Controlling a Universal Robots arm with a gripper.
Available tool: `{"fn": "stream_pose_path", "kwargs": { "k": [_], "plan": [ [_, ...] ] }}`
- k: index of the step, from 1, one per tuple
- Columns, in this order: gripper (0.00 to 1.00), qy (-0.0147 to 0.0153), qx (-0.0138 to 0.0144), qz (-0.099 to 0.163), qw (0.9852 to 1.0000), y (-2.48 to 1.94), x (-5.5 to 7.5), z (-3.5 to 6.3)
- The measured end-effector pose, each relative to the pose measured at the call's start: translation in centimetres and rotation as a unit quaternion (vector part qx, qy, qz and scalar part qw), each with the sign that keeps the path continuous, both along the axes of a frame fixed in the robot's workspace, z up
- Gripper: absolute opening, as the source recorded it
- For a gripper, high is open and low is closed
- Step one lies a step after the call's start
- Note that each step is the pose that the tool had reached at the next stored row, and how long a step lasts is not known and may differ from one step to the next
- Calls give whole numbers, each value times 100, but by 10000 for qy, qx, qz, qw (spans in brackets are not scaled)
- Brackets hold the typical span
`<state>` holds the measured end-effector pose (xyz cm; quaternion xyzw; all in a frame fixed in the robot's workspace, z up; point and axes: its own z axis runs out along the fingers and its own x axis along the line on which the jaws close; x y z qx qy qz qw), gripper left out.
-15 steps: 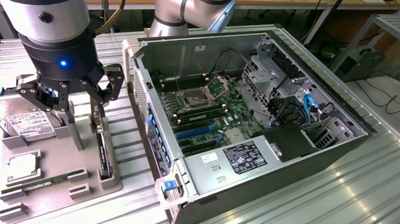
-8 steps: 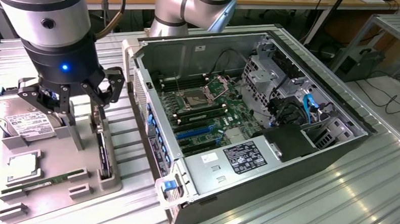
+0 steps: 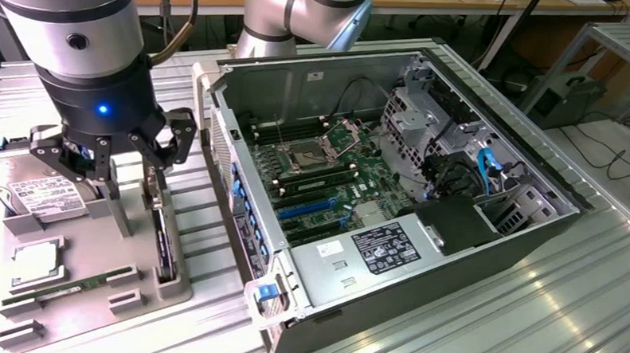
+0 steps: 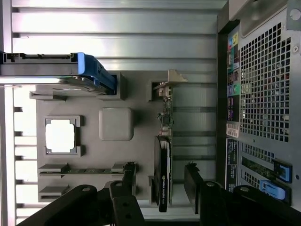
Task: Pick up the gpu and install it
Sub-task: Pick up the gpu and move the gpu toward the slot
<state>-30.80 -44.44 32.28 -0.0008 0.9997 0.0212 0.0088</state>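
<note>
While the gpu [image 4: 164, 141] is not yet grasped, it is listed as standing on edge in a slot of the grey holder tray [image 4: 197, 122], along the tray edge nearest the computer case [image 4: 263, 84].

Hand [image 4: 160, 181]: spread wide, empty, held above the card. Its fingers [image 4: 193, 181] are set one to each side of the card and apart from it.

Hazards, as judged:
- Fan cooler [image 4: 162, 183]: it bulges from one face, so the card is thicker there. If the hand is lowered off-centre, a finger could be driven onto the shroud or the board edge rather than past it.
- End bracket [image 4: 171, 80]: it is seated at the slot's far end. If the card is gripped only at the cooler end, it could be tilted on lifting and jammed in the slot, and the tray could be dragged along the bench [image 3: 522, 313].
- Hard drive [image 3: 38, 192]: it is propped at the tray's opposite edge, close to the outer finger links. It could be clipped if the hand is swung sideways.
- Case wall: it is just beside the tray, so a low carry could see the card struck against its rim.
- Grip: a hold on the smooth shroud could be lost to slipping.
</note>
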Motion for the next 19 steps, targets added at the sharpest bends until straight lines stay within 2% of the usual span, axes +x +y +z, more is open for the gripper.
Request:
{"fn": "stream_pose_path", "kwargs": {
  "k": [19],
  "plan": [
    [54, 5, 0, 6, 10000, -11, 0, -107]
  ]
}}
